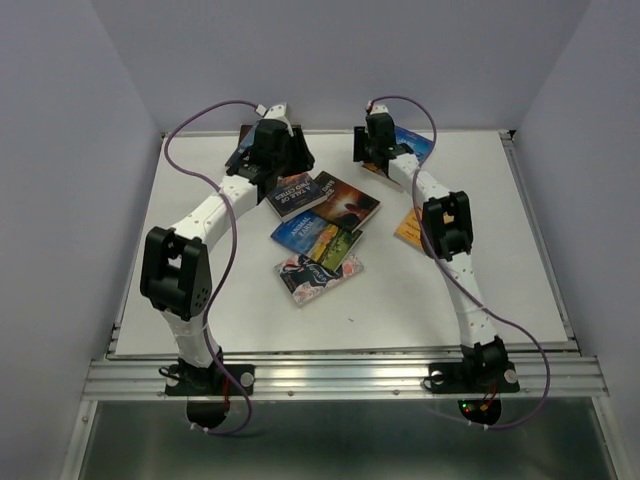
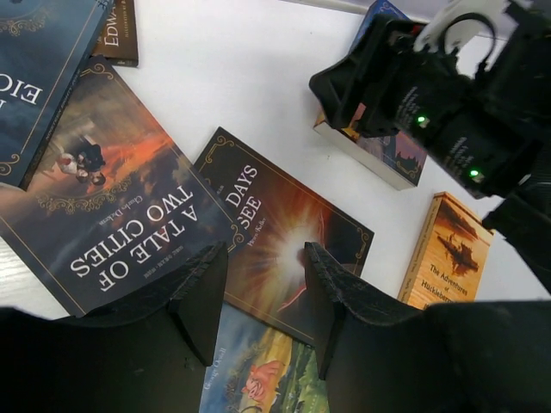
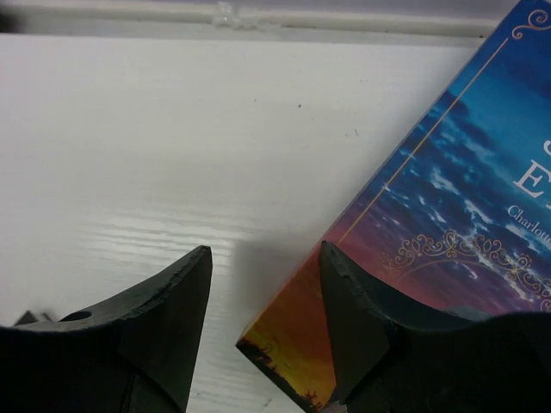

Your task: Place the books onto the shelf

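Note:
Several books lie flat on the white table [image 1: 200,290]: A Tale of Two Cities [image 2: 120,215], a dark sunburst one [image 2: 284,232], a blue-green landscape one [image 1: 305,232], a navy one with pink flowers [image 1: 318,275] and an orange one [image 1: 412,228]. My left gripper [image 2: 265,254] hovers open over the sunburst book, nothing between its fingers. My right gripper [image 3: 265,249] is open at the back of the table, astride the lower corner of a blue sunset-cover book [image 3: 448,198] that lies flat. The shelf is out of view.
Two more dark books [image 2: 43,69] lie at the far left beside my left gripper. A metal rail [image 1: 540,230] runs along the table's right and front edges. Pale walls close in on three sides. The right arm's black wrist [image 2: 448,112] hangs near the left gripper.

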Controlling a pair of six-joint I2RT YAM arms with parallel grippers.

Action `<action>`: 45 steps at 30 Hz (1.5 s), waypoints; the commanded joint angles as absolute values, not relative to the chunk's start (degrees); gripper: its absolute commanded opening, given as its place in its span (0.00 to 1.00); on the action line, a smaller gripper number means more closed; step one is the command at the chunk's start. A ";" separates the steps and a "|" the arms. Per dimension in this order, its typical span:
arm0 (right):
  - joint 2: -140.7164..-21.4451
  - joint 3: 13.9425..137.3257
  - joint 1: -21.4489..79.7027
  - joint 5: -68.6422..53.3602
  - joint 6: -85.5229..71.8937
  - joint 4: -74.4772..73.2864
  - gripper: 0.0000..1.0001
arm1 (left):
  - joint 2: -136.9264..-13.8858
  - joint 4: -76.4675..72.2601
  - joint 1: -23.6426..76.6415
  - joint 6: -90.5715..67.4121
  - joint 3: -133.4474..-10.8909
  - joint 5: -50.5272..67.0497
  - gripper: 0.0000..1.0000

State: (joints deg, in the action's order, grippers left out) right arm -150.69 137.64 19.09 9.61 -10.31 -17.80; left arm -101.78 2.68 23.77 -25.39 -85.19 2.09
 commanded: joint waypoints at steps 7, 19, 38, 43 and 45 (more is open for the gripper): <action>-150.47 132.03 19.78 16.34 -1.58 -18.46 0.58 | -97.21 1.14 23.29 -23.91 -82.88 2.02 0.52; -141.42 116.39 19.78 30.05 -1.58 -18.11 0.53 | -95.19 1.05 23.20 -24.61 -80.69 1.50 0.52; -128.07 102.30 18.72 20.05 -1.41 -12.92 0.54 | -91.94 1.84 22.85 -26.89 -77.08 -1.39 0.53; -121.39 100.38 18.72 7.86 -0.70 -12.92 0.83 | -87.73 2.64 20.92 -29.17 -74.19 -2.72 0.54; -119.19 99.06 18.72 0.14 -1.05 -12.92 0.93 | -85.44 2.55 19.60 -30.23 -71.65 -4.29 0.56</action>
